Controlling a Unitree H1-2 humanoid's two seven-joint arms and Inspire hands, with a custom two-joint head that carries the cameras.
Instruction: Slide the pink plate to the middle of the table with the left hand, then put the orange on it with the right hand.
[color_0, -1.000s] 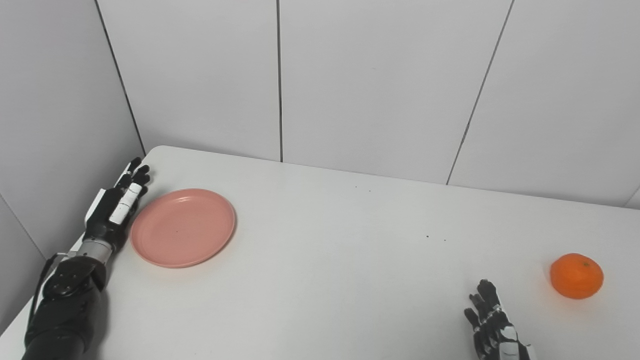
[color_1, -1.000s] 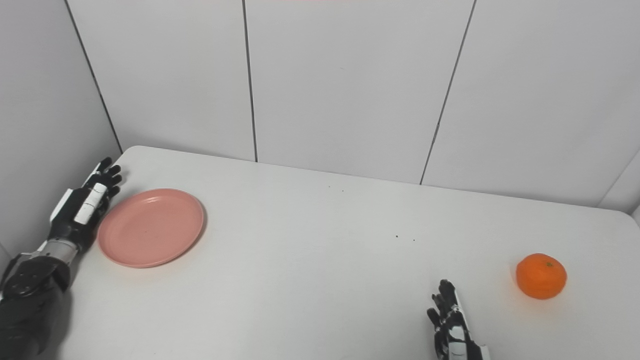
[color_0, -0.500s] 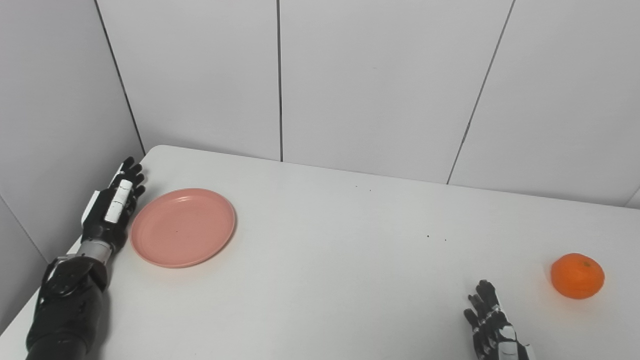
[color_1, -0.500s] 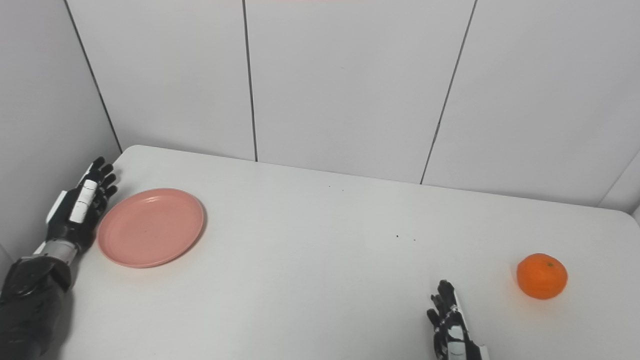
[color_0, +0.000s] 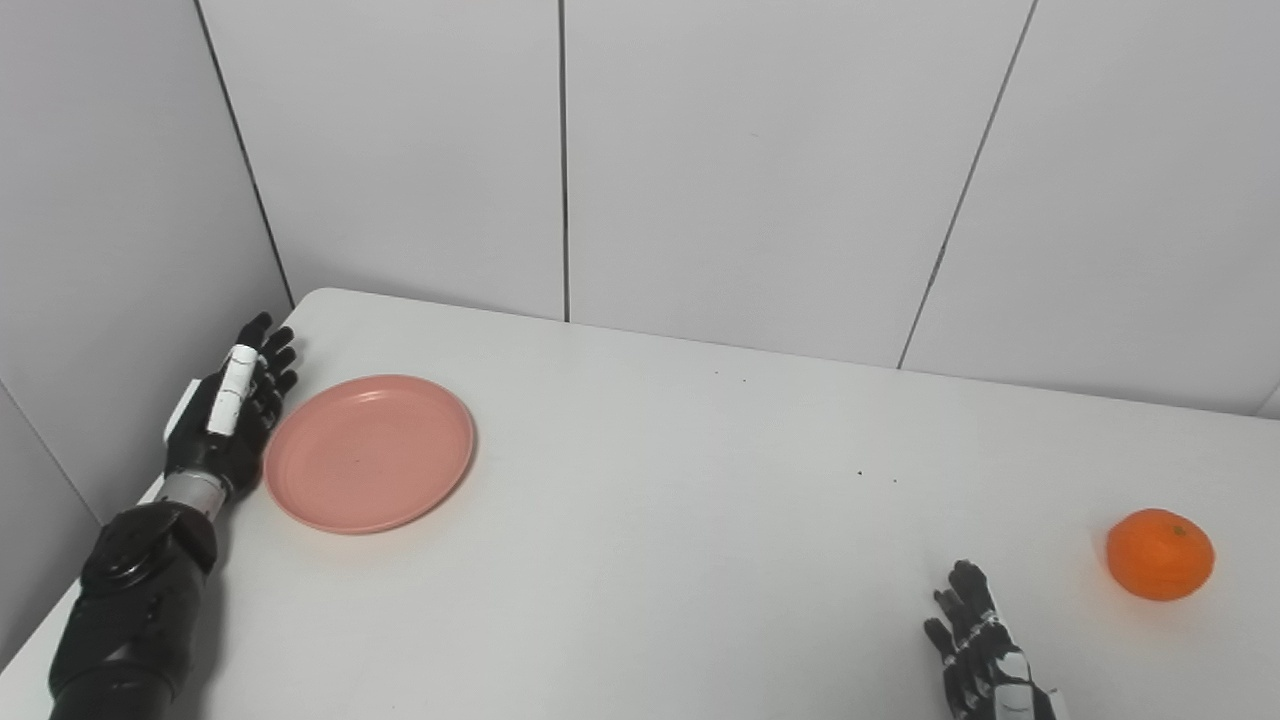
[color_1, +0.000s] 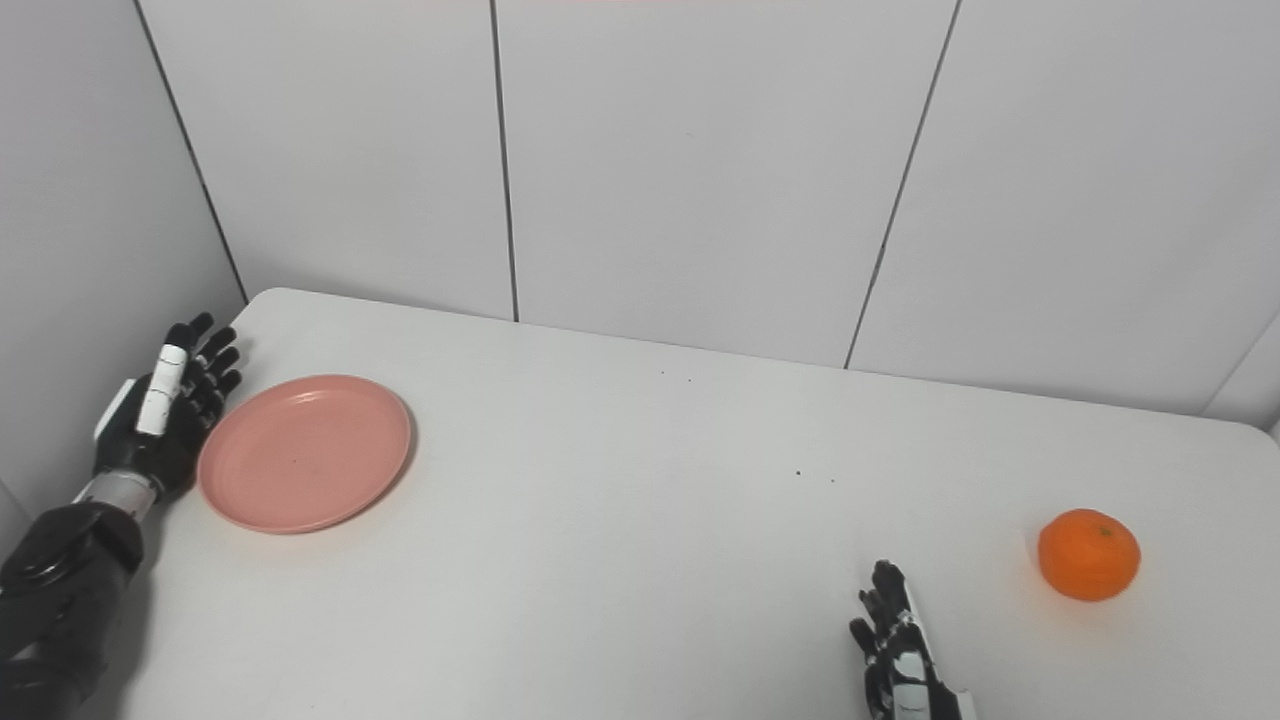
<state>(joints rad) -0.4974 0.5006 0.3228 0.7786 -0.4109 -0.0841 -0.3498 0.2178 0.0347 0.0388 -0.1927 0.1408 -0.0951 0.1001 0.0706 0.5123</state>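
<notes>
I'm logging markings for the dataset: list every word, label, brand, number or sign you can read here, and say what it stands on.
None can be read in either view.
Plate: plain pink, no print.
Orange: no sticker.
Left hand and right hand: white patches only, no lettering.
Table and wall panels: blank.

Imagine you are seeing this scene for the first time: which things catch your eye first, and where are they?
A round pink plastic plate lies at the left of the white table, with the black left hand open beside its rim. A bright orange fruit sits far right, beyond the open right hand.
</notes>
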